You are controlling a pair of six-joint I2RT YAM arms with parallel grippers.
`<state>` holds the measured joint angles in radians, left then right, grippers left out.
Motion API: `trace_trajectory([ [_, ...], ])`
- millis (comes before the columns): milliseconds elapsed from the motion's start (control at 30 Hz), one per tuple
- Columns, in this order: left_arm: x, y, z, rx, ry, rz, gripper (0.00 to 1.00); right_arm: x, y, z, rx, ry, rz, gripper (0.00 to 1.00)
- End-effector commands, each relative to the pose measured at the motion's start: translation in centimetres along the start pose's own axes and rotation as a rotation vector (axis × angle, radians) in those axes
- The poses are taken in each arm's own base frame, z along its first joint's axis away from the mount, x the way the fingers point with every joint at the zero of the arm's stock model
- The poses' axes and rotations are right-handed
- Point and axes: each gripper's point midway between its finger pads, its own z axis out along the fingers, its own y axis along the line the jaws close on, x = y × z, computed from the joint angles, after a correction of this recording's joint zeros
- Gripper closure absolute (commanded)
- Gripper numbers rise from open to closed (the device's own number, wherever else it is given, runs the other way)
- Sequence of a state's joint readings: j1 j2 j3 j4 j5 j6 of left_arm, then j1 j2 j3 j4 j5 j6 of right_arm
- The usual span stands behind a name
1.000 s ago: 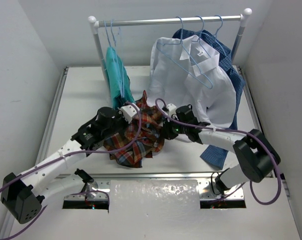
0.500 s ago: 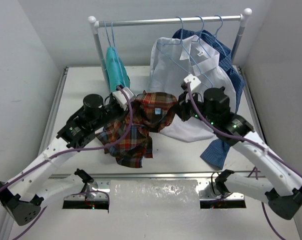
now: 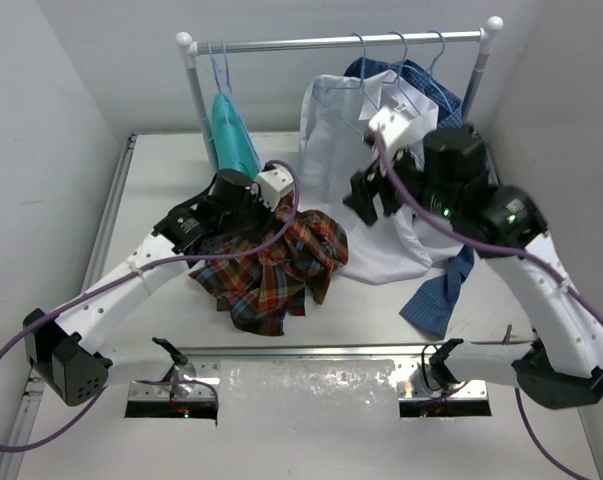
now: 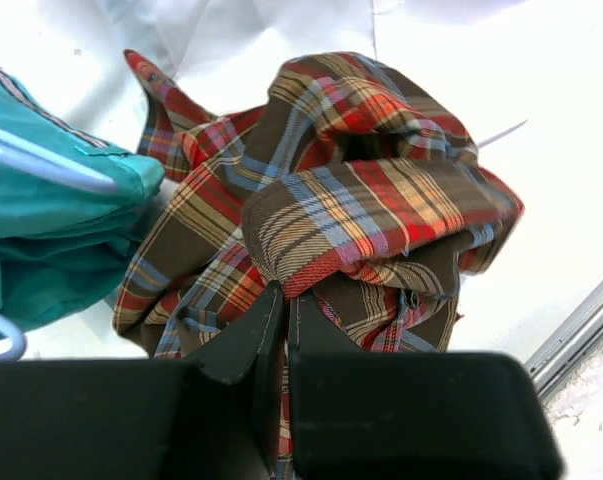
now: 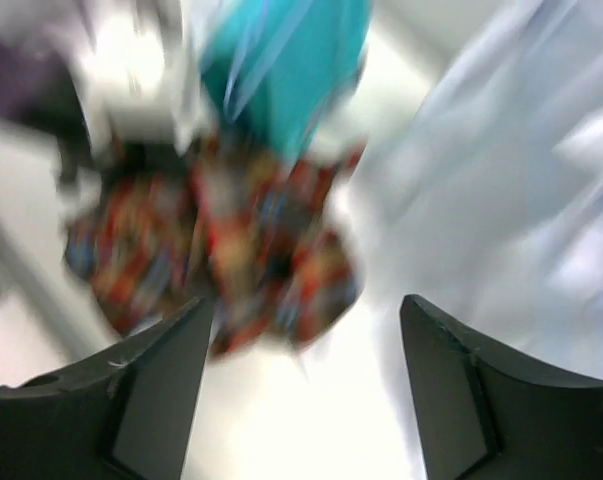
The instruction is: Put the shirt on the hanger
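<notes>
Ideally, with the left hand (image 4: 286, 320) clenched on the shirt (image 4: 361, 200) bunched just ahead of it, the released, empty right hand (image 5: 303, 310) reaches up to the rack for a hanger.

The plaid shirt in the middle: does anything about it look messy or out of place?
Yes. The plaid shirt lies crumpled in a heap on the table, not hung up, with one fold pinched in the left jaws. Behind it, the white shirt hangs crooked, its hem sagging onto the table.
</notes>
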<state>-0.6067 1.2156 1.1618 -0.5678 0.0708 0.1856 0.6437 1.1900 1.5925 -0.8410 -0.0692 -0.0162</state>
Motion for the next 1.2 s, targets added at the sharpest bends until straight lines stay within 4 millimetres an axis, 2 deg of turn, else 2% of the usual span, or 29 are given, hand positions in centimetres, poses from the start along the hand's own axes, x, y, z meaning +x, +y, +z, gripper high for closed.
trace_trajectory([
  [0, -2.6, 1.3, -1.3, -0.065, -0.063, -0.025, 1.00, -4.7, -2.3, -0.7, 0.077, -0.039, -0.088, 0.28],
  [33, -2.4, 1.4, -1.1, -0.067, -0.055, -0.022, 1.00, -7.2, -3.7, -1.7, 0.139, -0.090, -0.095, 0.30],
  [67, -2.3, 1.5, -1.0, -0.070, -0.055, -0.019, 1.00, -7.4, -4.7, 0.1, 0.162, -0.059, -0.094, 0.30],
  [100, -2.3, 1.5, -0.9, -0.070, -0.053, -0.020, 1.00, -7.7, -6.6, 0.2, 0.205, -0.049, -0.076, 0.29],
  [133, -2.3, 1.4, -0.9, -0.067, -0.058, -0.020, 1.00, -10.2, -7.6, -0.7, 0.214, -0.118, -0.064, 0.27],
  [167, -2.4, 1.3, -0.9, -0.062, -0.060, -0.019, 1.00, -10.2, -9.2, 1.0, 0.231, -0.101, -0.037, 0.26],
  [200, -2.4, 1.2, -0.8, -0.055, -0.061, -0.024, 1.00, -11.6, -11.5, 0.6, 0.272, -0.158, 0.006, 0.27],
  [233, -2.4, 1.1, -0.8, -0.052, -0.061, -0.026, 1.00, -12.0, -12.5, 1.0, 0.284, -0.180, 0.025, 0.29],
  [267, -2.5, 1.1, -0.8, -0.047, -0.067, -0.026, 1.00, -12.7, -14.6, 1.3, 0.316, -0.231, 0.060, 0.31],
  [367, -2.4, 0.9, -0.9, -0.040, -0.066, -0.027, 1.00, -12.0, -16.5, 3.3, 0.293, -0.253, 0.130, 0.36],
  [400, -2.3, 0.9, -0.9, -0.042, -0.066, -0.027, 1.00, -11.7, -17.8, 4.2, 0.296, -0.255, 0.140, 0.36],
  [433, -2.2, 1.1, -0.9, -0.051, -0.065, -0.028, 1.00, -11.6, -17.9, 4.8, 0.275, -0.251, 0.142, 0.35],
  [467, -2.2, 1.1, -0.9, -0.055, -0.066, -0.031, 1.00, -10.6, -18.3, 6.5, 0.240, -0.221, 0.165, 0.35],
  [533, -1.9, 1.3, -0.9, -0.066, -0.063, -0.037, 1.00, -11.0, -18.5, 6.9, 0.218, -0.230, 0.182, 0.36],
  [767, -1.5, 1.1, -0.7, -0.059, -0.058, -0.042, 1.00, -7.6, -18.9, 10.5, 0.185, -0.170, 0.186, 0.41],
  [900, -1.5, 1.3, -0.8, -0.070, -0.060, -0.037, 1.00, -6.4, -18.7, 12.5, 0.140, -0.143, 0.198, 0.54],
  [933, -1.4, 1.3, -0.8, -0.072, -0.057, -0.037, 1.00, -5.9, -18.7, 12.9, 0.138, -0.135, 0.203, 0.63],
  [1000, -1.4, 1.4, -0.8, -0.075, -0.056, -0.037, 1.00, -5.7, -18.7, 13.0, 0.142, -0.140, 0.200, 0.72],
  [1033, -1.3, 1.4, -0.8, -0.077, -0.053, -0.038, 1.00, -5.4, -18.7, 13.0, 0.144, -0.143, 0.196, 0.82],
  [1067, -1.3, 1.5, -0.8, -0.078, -0.054, -0.039, 1.00, -5.2, -18.7, 13.0, 0.145, -0.144, 0.192, 0.87],
  [1167, -1.3, 1.5, -0.7, -0.078, -0.054, -0.039, 1.00, -5.3, -18.6, 12.4, 0.165, -0.161, 0.175, 0.96],
])
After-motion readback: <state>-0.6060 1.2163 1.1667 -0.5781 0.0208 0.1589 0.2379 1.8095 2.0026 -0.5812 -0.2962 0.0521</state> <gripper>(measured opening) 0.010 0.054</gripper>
